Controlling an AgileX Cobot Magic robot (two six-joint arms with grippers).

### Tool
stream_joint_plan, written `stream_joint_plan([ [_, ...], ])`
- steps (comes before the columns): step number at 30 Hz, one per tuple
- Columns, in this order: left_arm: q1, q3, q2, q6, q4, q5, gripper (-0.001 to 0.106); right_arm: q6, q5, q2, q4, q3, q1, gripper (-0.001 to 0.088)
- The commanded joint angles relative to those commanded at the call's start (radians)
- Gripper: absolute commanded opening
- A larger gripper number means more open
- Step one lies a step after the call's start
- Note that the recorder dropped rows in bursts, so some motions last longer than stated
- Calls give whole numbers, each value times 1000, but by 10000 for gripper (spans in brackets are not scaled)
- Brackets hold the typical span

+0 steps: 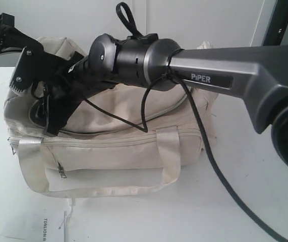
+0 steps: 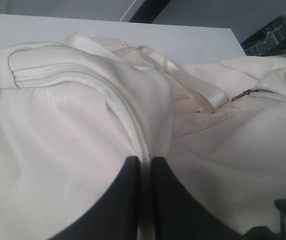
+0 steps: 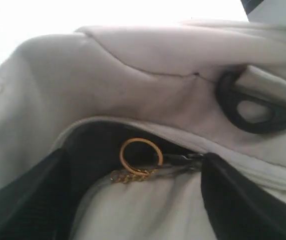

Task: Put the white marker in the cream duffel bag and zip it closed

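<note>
Cream duffel bag on the white surface, long axis left to right in the exterior view, front pocket facing the camera. Right tool at its left end, spread wide, grasping nothing — gold zip ring between the jaws. Left tool clenched on the bag's zip seam.

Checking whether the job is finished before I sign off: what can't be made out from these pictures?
- White marker: in no view; if it is inside, the fabric of the cream duffel bag hides it.
- Top zip, its full run: in the exterior view the right arm lies across it; the right wrist view shows only the stretch by the gold charm.
- Paper label: exterior view, print cut off by the bottom edge.
</note>
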Motion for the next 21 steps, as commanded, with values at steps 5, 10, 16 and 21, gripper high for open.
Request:
stream_joint_plan([
  [5, 0, 0, 0, 0, 0, 0, 0, 313, -30, 28, -84, 0, 0, 705],
  [10, 0, 0, 0, 0, 0, 0, 0, 557, -93, 46, -286, 0, 14, 704],
  [16, 0, 0, 0, 0, 0, 0, 0, 685, -145, 59, -381, 0, 19, 704],
  [21, 0, 0, 0, 0, 0, 0, 0, 685, -199, 91, -381, 0, 19, 704],
])
